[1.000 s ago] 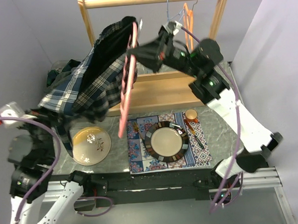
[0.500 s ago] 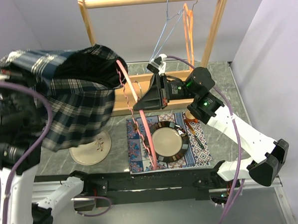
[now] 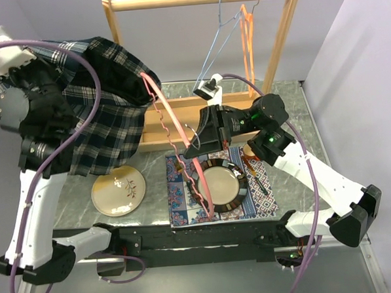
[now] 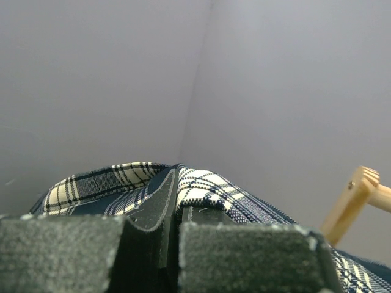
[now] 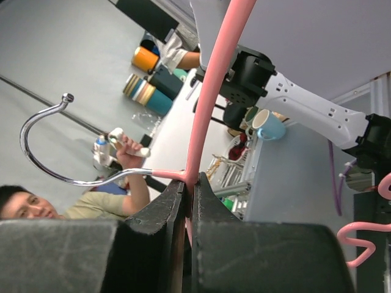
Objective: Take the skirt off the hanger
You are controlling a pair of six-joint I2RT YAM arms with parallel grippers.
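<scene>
Left gripper [image 4: 172, 207]: jaws pinched tight on a fold of the plaid skirt [image 4: 204, 190]. Only the left wrist view shows this; from overhead the fingertips are lost behind arm and cloth. Overhead, the skirt hangs bunched high at left, well above the cream plate [image 3: 119, 190]. Its right edge meets the upper end of the pink hanger [image 3: 195, 173]; cannot tell if cloth is caught there. Right gripper [image 5: 188, 190]: closed on the hanger at the base of the metal hook [image 5: 22, 135]. Hanger ends cut off in the right wrist view.
</scene>
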